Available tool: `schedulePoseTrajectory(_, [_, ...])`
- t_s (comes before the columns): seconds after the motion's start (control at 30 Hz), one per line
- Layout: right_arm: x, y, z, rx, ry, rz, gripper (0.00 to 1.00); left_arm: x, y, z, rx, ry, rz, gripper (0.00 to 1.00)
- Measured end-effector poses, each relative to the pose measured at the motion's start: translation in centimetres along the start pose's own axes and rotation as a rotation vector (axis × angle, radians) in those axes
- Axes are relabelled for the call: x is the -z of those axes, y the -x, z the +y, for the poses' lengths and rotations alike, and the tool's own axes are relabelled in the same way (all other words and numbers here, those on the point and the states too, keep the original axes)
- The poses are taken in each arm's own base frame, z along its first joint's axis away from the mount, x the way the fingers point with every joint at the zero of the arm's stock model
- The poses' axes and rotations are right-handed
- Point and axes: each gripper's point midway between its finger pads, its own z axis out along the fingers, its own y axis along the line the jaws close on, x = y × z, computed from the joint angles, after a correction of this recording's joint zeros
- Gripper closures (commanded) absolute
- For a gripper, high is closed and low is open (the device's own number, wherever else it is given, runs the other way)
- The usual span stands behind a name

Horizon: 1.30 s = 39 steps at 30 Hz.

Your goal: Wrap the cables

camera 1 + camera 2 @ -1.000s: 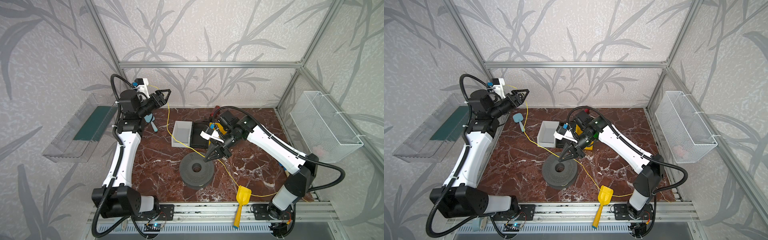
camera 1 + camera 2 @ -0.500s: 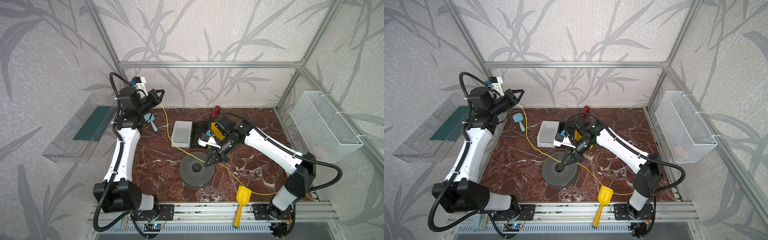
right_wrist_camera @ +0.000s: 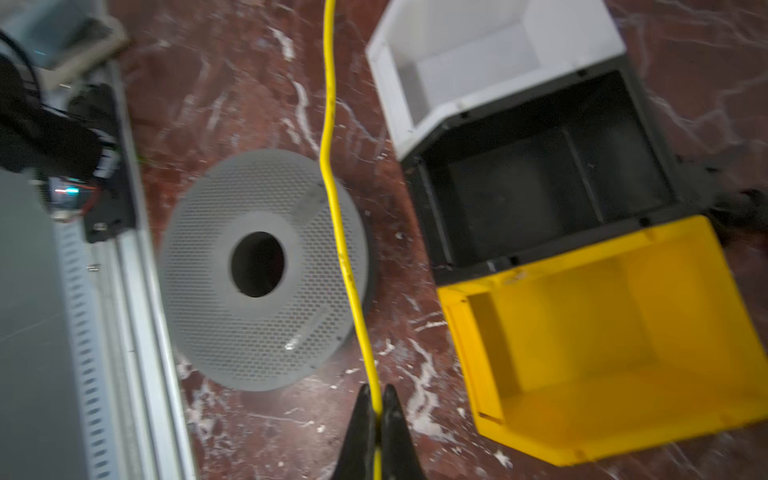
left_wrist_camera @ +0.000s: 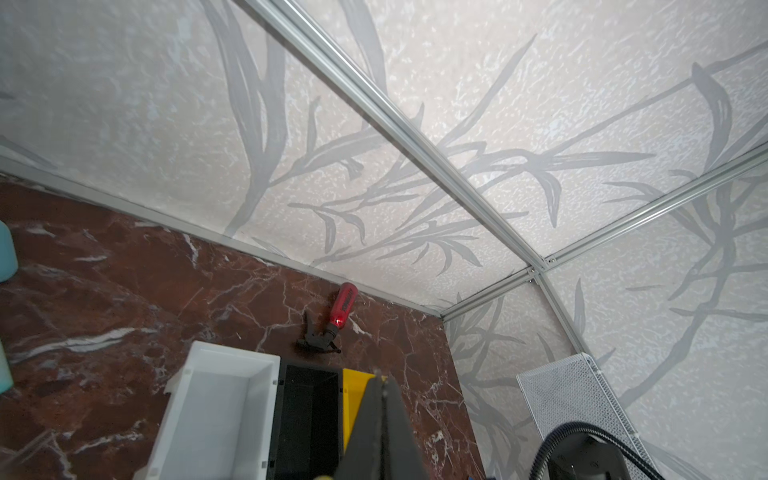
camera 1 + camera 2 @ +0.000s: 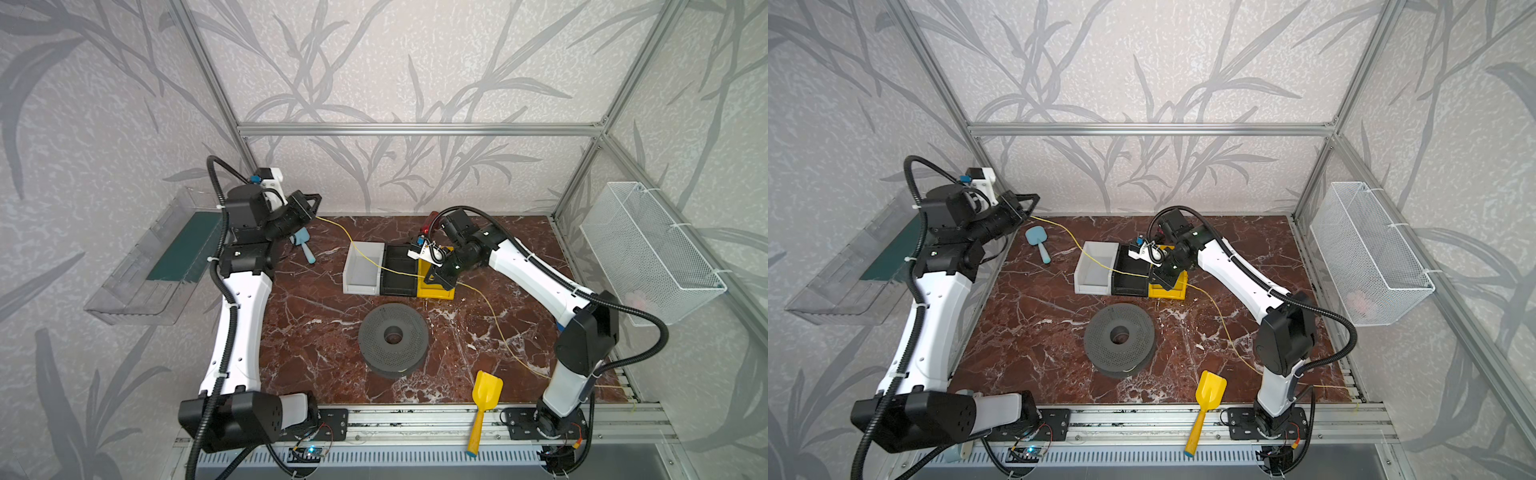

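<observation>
Right now my left end effector is pinched shut on the single yellow cable, raised at the far left. My right end effector is clamped narrow on the same cable above the yellow bin. Between my two grips the cable spans the white bin and the black bin; the three bins form one row. Past my right grip it trails over the bench to the near right edge. One grey spool sits nearer than the bins, with one yellow shovel to its near right.
</observation>
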Motion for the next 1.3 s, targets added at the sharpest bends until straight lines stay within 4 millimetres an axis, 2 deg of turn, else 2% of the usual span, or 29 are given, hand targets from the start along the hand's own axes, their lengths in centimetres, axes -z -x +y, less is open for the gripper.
schedulePoseTrajectory(0.1, [-1.2, -1.0, -3.1, -0.01, -0.13, 0.089, 1.0, -1.3, -5.4, -0.8, 0.021, -0.012, 0.109, 1.0])
schedulePoseTrajectory(0.17, [-2.0, -1.7, -4.5, -0.016, -0.182, 0.142, 0.99, -1.8, -8.7, -0.5, 0.058, -0.003, 0.167, 1.0])
schedulePoseTrajectory(0.2, [-2.5, -2.2, -5.0, -0.019, -0.2, 0.169, 0.83, -2.0, -10.3, -0.2, 0.081, 0.007, 0.193, 1.0])
schedulePoseTrajectory(0.27, [-3.0, -3.0, -5.2, -0.026, -0.21, 0.203, 0.52, -2.1, -12.3, 0.7, 0.123, 0.041, 0.21, 1.0])
schedulePoseTrajectory(0.33, [-3.1, -3.8, -5.1, -0.028, -0.212, 0.218, 0.38, -2.0, -13.9, 1.7, 0.16, 0.078, 0.212, 1.0])
schedulePoseTrajectory(0.4, [-3.0, -4.5, -4.4, -0.023, -0.203, 0.22, 0.32, -1.7, -14.4, 2.2, 0.18, 0.107, 0.195, 1.0])
schedulePoseTrajectory(0.47, [-2.5, -4.7, -3.5, -0.017, -0.189, 0.211, 0.31, -1.4, -13.9, 2.0, 0.185, 0.118, 0.161, 1.0])
schedulePoseTrajectory(0.57, [-1.0, -3.4, -2.2, 0.001, -0.168, 0.146, 0.3, -0.8, -13.2, 1.5, 0.191, 0.128, 0.112, 1.0])
schedulePoseTrajectory(0.67, [1.2, -1.0, -0.4, 0.023, -0.128, 0.029, 0.29, -0.4, -12.8, 1.0, 0.198, 0.129, 0.078, 1.0])
schedulePoseTrajectory(0.77, [4.4, 2.5, 1.9, 0.048, -0.081, -0.156, 0.25, -0.5, -12.5, -0.2, 0.195, 0.094, 0.049, 1.0])
schedulePoseTrajectory(0.87, [7.5, 5.7, 3.9, 0.076, -0.037, -0.342, 0.24, -1.3, -12.2, -1.1, 0.205, 0.055, 0.033, 1.0])
schedulePoseTrajectory(0.93, [8.7, 7.4, 5.0, 0.098, -0.002, -0.434, 0.23, -2.3, -12.4, -1.6, 0.218, 0.029, 0.041, 1.0])
schedulePoseTrajectory(1.0, [8.7, 8.6, 5.7, 0.113, 0.029, -0.493, 0.24, -3.6, -13.3, -1.6, 0.237, 0.027, 0.067, 1.0])
schedulePoseTrajectory(1.1, [7.2, 9.4, 6.2, 0.117, 0.066, -0.523, 0.23, -4.7, -15.1, -2.1, 0.254, 0.024, 0.124, 1.0])
schedulePoseTrajectory(1.17, [6.2, 9.6, 6.4, 0.12, 0.082, -0.53, 0.23, -4.9, -16.0, -2.8, 0.259, 0.017, 0.156, 1.0])
schedulePoseTrajectory(1.3, [5.0, 10.5, 6.7, 0.132, 0.117, -0.548, 0.29, -4.6, -16.4, -5.2, 0.263, -0.032, 0.175, 1.0])
